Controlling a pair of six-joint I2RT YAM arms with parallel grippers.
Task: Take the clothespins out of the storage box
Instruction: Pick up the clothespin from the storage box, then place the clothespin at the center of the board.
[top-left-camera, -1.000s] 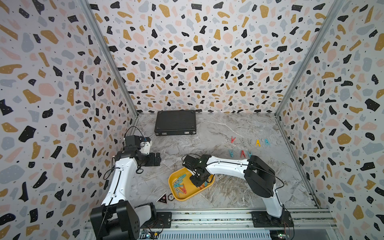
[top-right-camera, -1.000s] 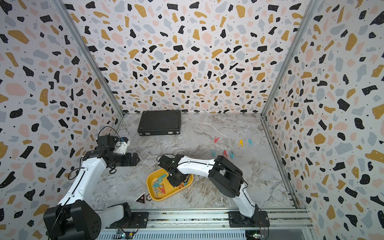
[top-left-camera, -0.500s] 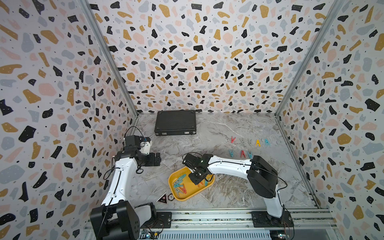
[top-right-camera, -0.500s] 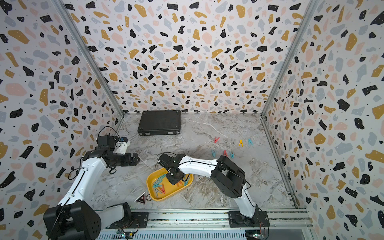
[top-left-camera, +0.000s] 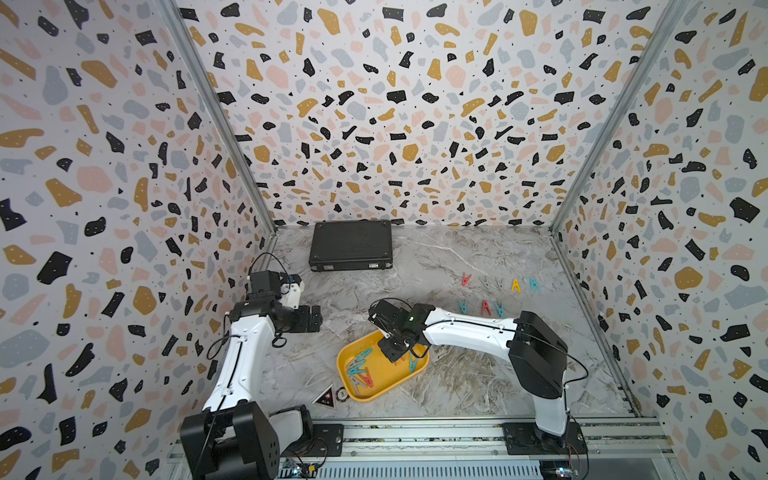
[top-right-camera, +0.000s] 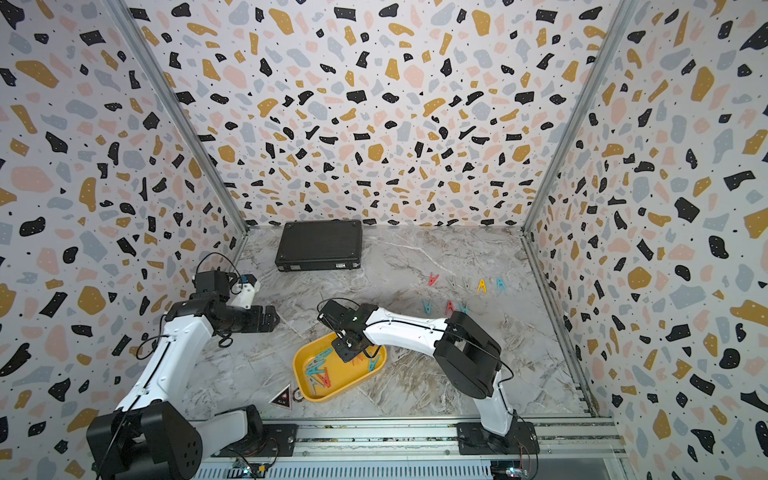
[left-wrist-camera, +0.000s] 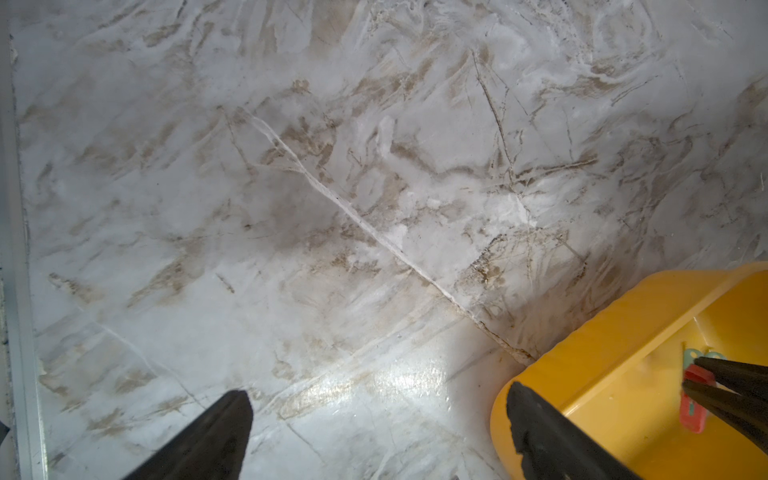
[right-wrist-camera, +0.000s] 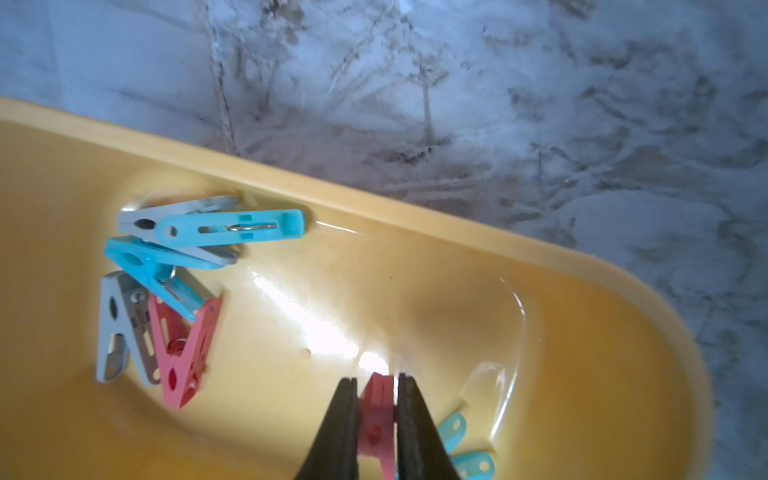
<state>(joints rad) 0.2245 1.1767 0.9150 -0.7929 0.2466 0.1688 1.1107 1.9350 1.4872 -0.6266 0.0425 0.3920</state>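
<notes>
The yellow storage box (top-left-camera: 386, 384) (top-right-camera: 345, 388) lies near the table's front. My right gripper (top-left-camera: 397, 353) (top-right-camera: 353, 351) (right-wrist-camera: 376, 380) reaches down into it and is shut on a red clothespin (right-wrist-camera: 376, 415) (left-wrist-camera: 693, 409), close to the box floor. A heap of teal, grey and red clothespins (top-left-camera: 359, 370) (top-right-camera: 318, 370) (right-wrist-camera: 166, 270) lies at the box's other end. A teal one (top-left-camera: 412, 361) (right-wrist-camera: 453, 432) lies just beside the held pin. My left gripper (top-left-camera: 313, 320) (top-right-camera: 270, 318) (left-wrist-camera: 378, 395) hangs open over bare table, left of the box, holding nothing.
Several clothespins (top-left-camera: 484, 307) (top-right-camera: 449, 306) stand in two rows on the marble table at the right. A black latched case (top-left-camera: 351, 245) (top-right-camera: 319, 245) lies at the back. A small triangular sticker (top-left-camera: 325, 397) sits by the box's front corner. Patterned walls close three sides.
My right gripper's jaws have narrowed onto the red clothespin inside the box. The left arm has not moved.
</notes>
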